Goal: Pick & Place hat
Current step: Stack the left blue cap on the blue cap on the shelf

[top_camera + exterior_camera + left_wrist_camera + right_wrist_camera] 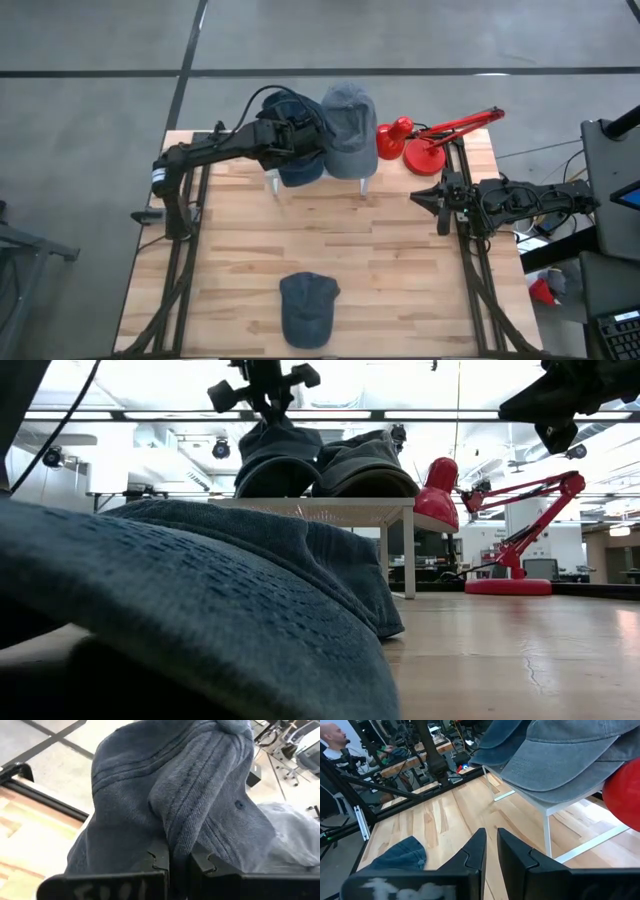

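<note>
A dark blue cap (297,150) sits on a small white stand (330,506) at the table's far side, next to a grey cap (350,122) that rests on the same stand. My left gripper (300,133) reaches in from the left and is shut on the blue cap's crown. In the low view the left gripper (268,405) comes down onto this cap (275,465) from above. A third blue cap (308,308) lies flat near the table's near edge. My right gripper (428,198) hovers at the right side, shut and touching nothing. My left gripper pinches a raised fold of the blue cap's crown (175,827) between its two fingers (159,857). It comes from above, slanting in from the table's left. The cap's underside appears to rest on the stand's top, with its brim (300,172) reaching over the near edge.
A red desk lamp (420,140) stands at the far right, close to the grey cap. The stand's thin white legs (363,187) reach down to the table. Bare wood lies between the stand and the near cap. The near cap (200,610) fills the low view's foreground.
</note>
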